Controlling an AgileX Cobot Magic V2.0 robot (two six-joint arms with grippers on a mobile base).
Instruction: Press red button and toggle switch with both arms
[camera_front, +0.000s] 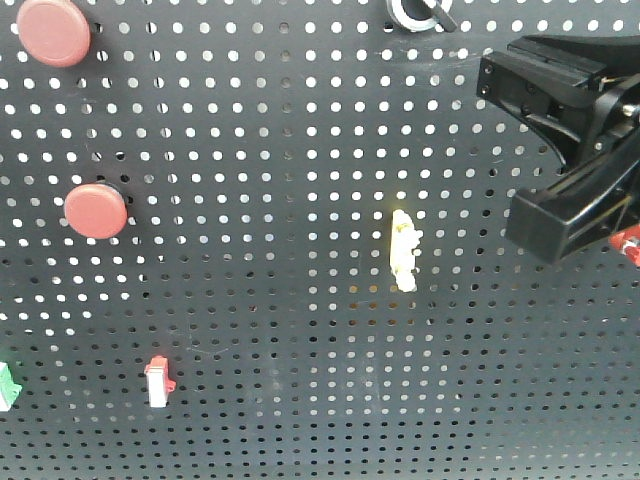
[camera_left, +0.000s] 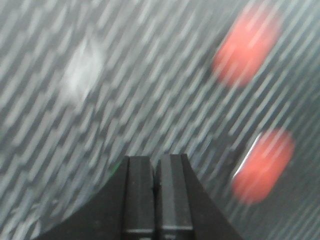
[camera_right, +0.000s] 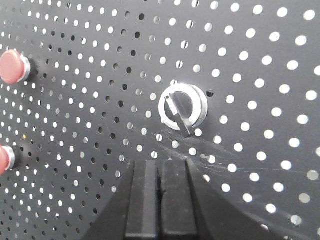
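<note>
- As we look through the right wrist camera, our right gripper (camera_right: 160, 200) sits nearest, its two black fingers pressed together with nothing between them, just below the switch and apart from it.
- Beyond it, the switch (camera_right: 182, 107) is a white ring with a short black lever slanting down to the right, mounted on the black pegboard (camera_right: 260, 60).
- In the front view we find the switch (camera_front: 418, 14) at the board's top edge, and an arm (camera_front: 575, 140) at the right.
- Our left gripper (camera_left: 152, 200) is likewise closed and empty; two blurred red buttons (camera_left: 247, 45) lie beyond it.
- We can read no writing anywhere.
</note>
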